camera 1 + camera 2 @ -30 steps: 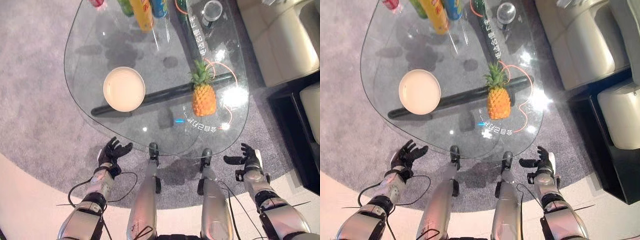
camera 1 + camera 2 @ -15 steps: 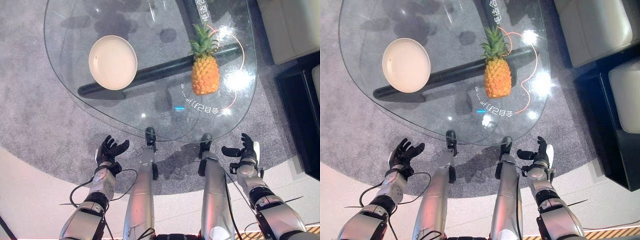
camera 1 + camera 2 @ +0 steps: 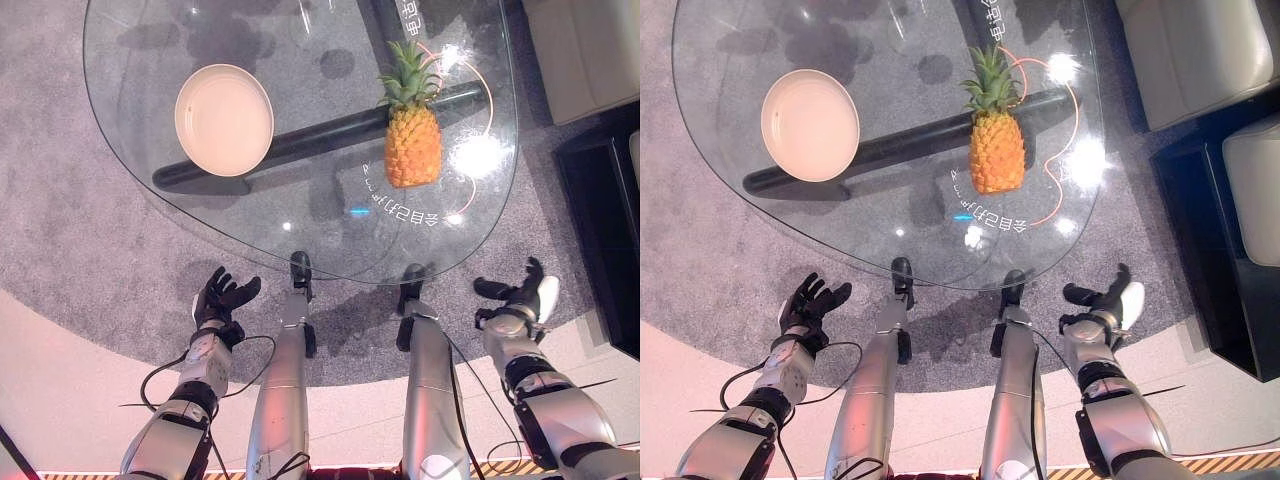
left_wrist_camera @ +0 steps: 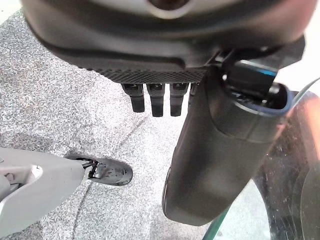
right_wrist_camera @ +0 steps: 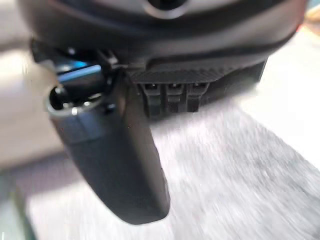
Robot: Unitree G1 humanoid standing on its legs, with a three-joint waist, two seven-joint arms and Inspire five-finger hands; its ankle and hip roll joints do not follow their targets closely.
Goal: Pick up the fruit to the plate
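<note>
The oval clear glass table [image 3: 180, 215] stands on a grey carpet [image 3: 70, 260], with a dark bar [image 3: 300, 145] showing under the glass; both arms hang low on the near side of the table, over the carpet and off the glass; the left hand [image 3: 218, 300] sits near the table's near-left edge, palm down and inward, fingers spread and relaxed, holding nothing, and the left wrist view shows its straight fingers [image 4: 151, 100] and thumb above the carpet beside the glass rim; the right hand [image 3: 520, 298] is out past the table's near-right edge, fingers extended and apart, thumb out to the side, empty; the round cream plate [image 3: 224, 120] lies flat on the left part of the glass with nothing in it; the yellow-orange pineapple with a green crown [image 3: 411, 135] lies on its side on the right part of the table, well apart from the plate and from both hands
</note>
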